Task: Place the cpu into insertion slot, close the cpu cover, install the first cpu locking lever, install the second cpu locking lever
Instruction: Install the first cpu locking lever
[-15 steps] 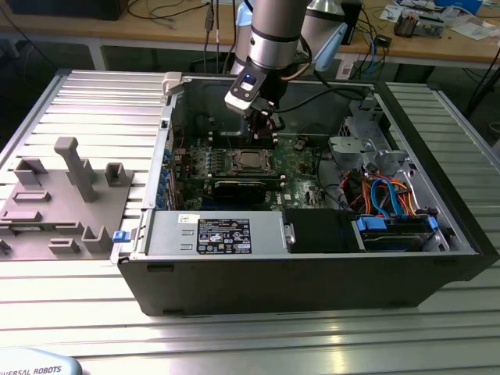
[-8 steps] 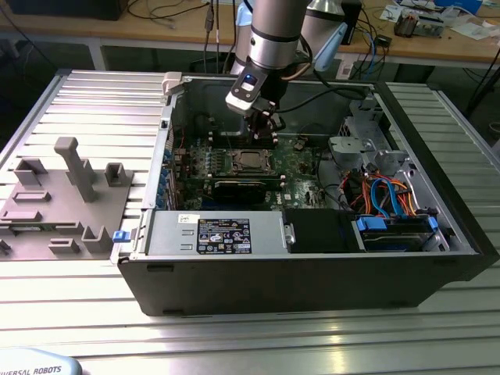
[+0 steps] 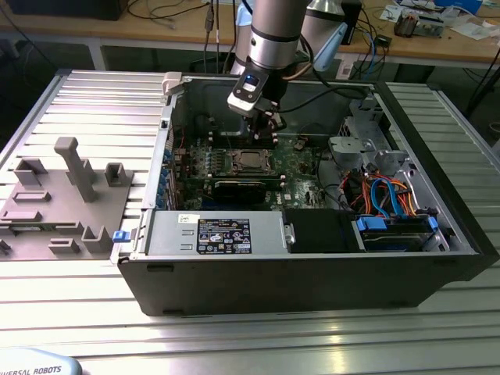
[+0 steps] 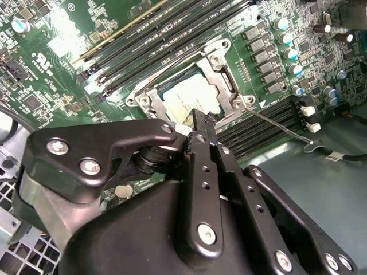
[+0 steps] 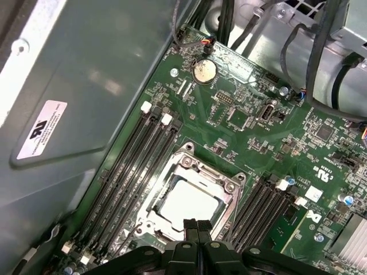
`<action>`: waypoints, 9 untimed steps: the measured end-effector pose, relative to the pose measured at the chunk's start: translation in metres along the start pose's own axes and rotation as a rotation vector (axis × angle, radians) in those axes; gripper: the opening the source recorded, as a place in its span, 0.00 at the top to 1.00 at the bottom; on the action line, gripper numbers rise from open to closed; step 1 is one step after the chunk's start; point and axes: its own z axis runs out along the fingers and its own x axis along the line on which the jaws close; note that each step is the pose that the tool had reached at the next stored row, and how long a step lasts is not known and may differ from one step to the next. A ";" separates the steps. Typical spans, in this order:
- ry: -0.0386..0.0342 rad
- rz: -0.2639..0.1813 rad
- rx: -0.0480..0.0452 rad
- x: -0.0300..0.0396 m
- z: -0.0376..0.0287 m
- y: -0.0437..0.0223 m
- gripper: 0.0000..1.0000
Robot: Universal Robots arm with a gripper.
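Upper centre of the exterior view: the gripper (image 3: pixel 264 129) hangs inside the case (image 3: pixel 312 273), just above the board (image 3: pixel 301 168). In the first wrist view its fingers (image 5: pixel 189 225) are pressed together with nothing between them, tips at the edge of the cover (image 5: pixel 227 186); contact cannot be confirmed. The cpu (image 5: pixel 189 203) lies in the slot (image 5: pixel 162 192), framed by the lowered cover.

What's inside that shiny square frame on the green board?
The cpu shows through the window of the cpu cover. Whatever lies under it is covered, and the gripper hides one edge.
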 end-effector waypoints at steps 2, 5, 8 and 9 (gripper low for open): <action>-0.0009 -0.017 0.0005 0.0000 0.0000 0.0000 0.89; -0.0018 -0.034 0.0009 0.0000 0.0000 0.0000 0.89; -0.0030 -0.056 0.0016 0.0000 0.0000 0.0000 0.89; -0.0033 -0.061 0.0016 0.0000 0.0000 0.0000 0.89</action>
